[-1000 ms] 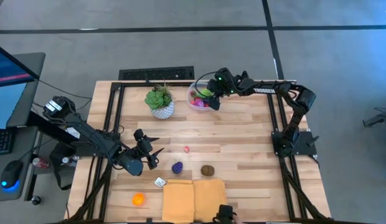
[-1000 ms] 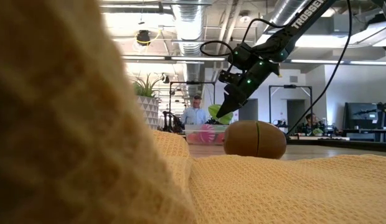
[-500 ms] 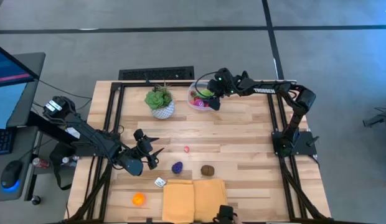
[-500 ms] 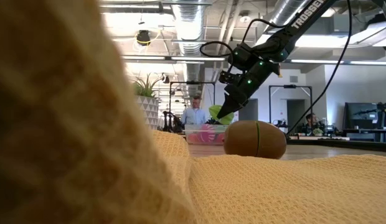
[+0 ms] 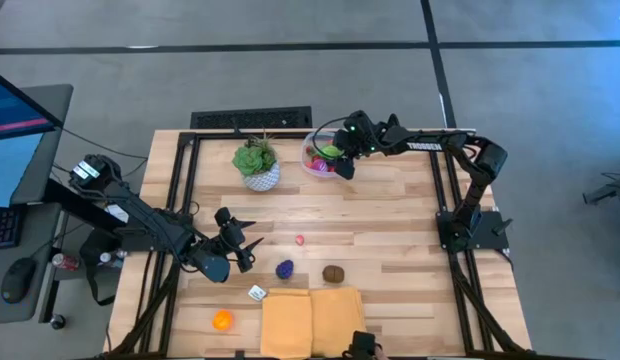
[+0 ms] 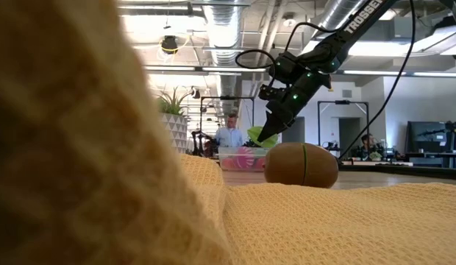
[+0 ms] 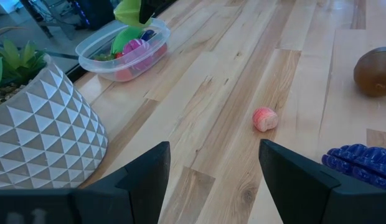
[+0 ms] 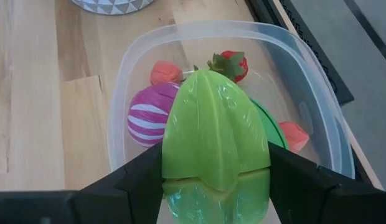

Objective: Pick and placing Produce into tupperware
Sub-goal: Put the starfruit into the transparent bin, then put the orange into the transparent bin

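Observation:
The clear tupperware (image 8: 123, 81) stands at the table's far middle (image 5: 318, 160) and holds a purple-striped piece (image 8: 145, 116), a strawberry (image 8: 231, 63) and pink pieces. My right gripper (image 8: 215, 186) hangs just above it, shut on a green ribbed fruit (image 8: 215, 140). Loose produce lies on the table: a pink piece (image 5: 300, 240), a purple one (image 5: 284, 269), a brown one (image 5: 333, 273) and an orange one (image 5: 222, 320). My left gripper (image 5: 245, 250) waits open at the left, near the purple piece, with nothing between its fingers (image 7: 146, 180). My right gripper pinches the green fruit between its two fingers, one finger (image 8: 140, 180) on each of the fruit's opposite sides (image 8: 171, 158). The fingers come slanting down from the table's right side. The fruit (image 6: 259, 134) is lifted clear, hanging over the tupperware's opening.
A leafy plant in a white patterned pot (image 5: 257, 165) stands just left of the tupperware. A yellow cloth (image 5: 312, 322) lies at the near edge, with a small white object (image 5: 257, 293) beside it. Bare wood (image 5: 390, 230) lies between the loose pieces and the tupperware.

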